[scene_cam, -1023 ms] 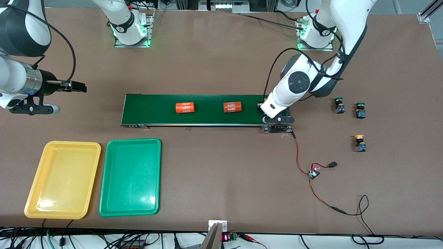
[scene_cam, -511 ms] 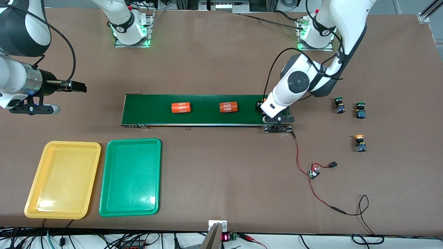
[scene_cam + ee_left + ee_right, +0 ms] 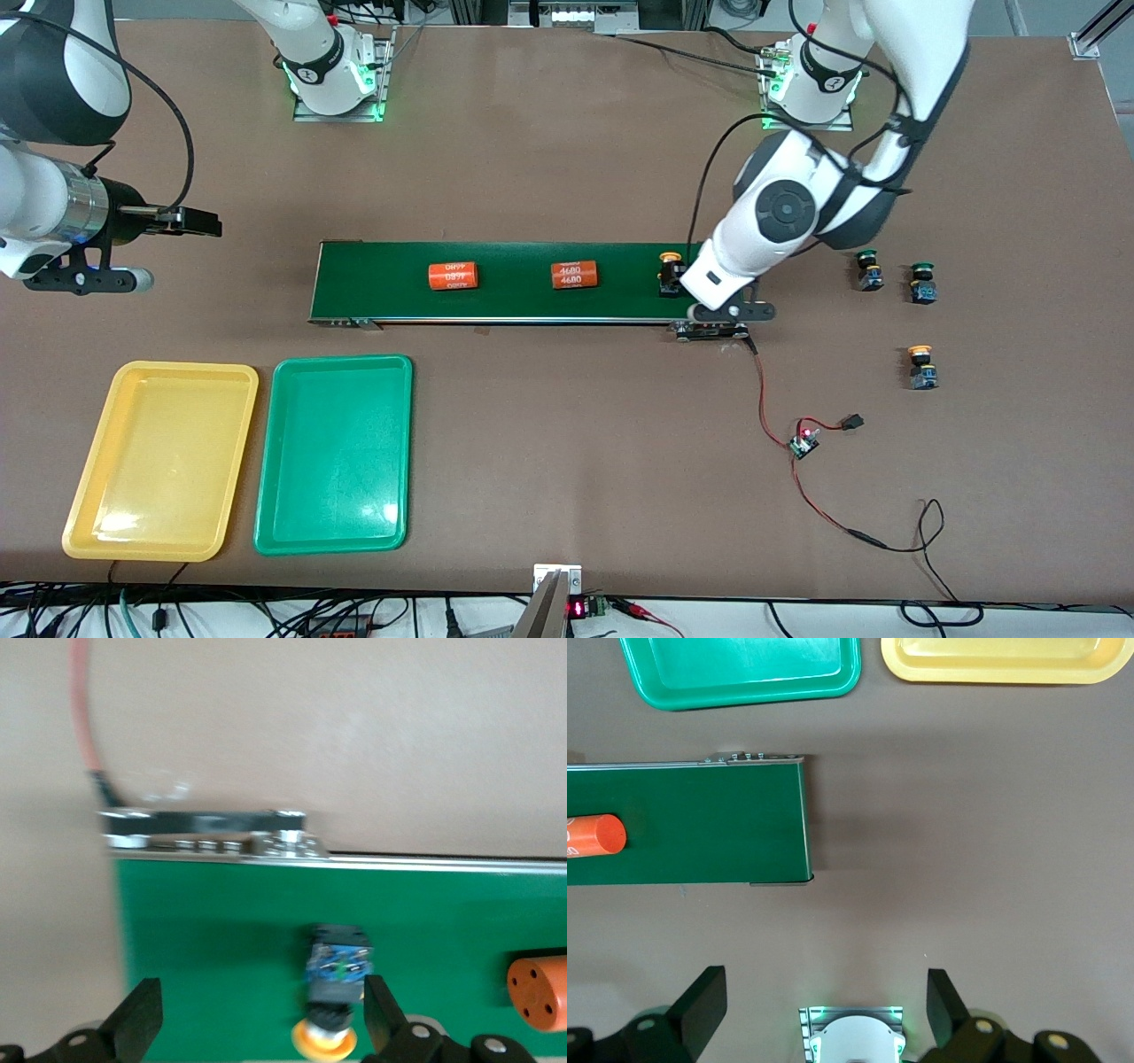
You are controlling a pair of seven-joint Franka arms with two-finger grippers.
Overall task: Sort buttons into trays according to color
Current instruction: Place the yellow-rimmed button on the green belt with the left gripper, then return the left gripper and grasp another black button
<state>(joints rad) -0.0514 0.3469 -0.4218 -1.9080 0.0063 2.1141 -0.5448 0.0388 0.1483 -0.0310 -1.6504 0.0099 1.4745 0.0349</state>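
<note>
A: Left gripper (image 3: 257, 1028) released over the conveyor belt (image 3: 523, 282); yellow-capped button (image 3: 670, 274) stands on the belt beside it. Right gripper (image 3: 824, 1010) waits open.

B: I judge placing done; next I fetch another button (image 3: 921, 368) from the counter (image 3: 567, 461)

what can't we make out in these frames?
- Left gripper: hidden under its own wrist in the front view; open in the left wrist view.
- Yellow button on the conveyor belt: cap cut off by the left wrist view's edge, blurred.
- Right gripper: open in its wrist view, waiting.
- Tabletop buttons: too small for detail, front view.
</note>
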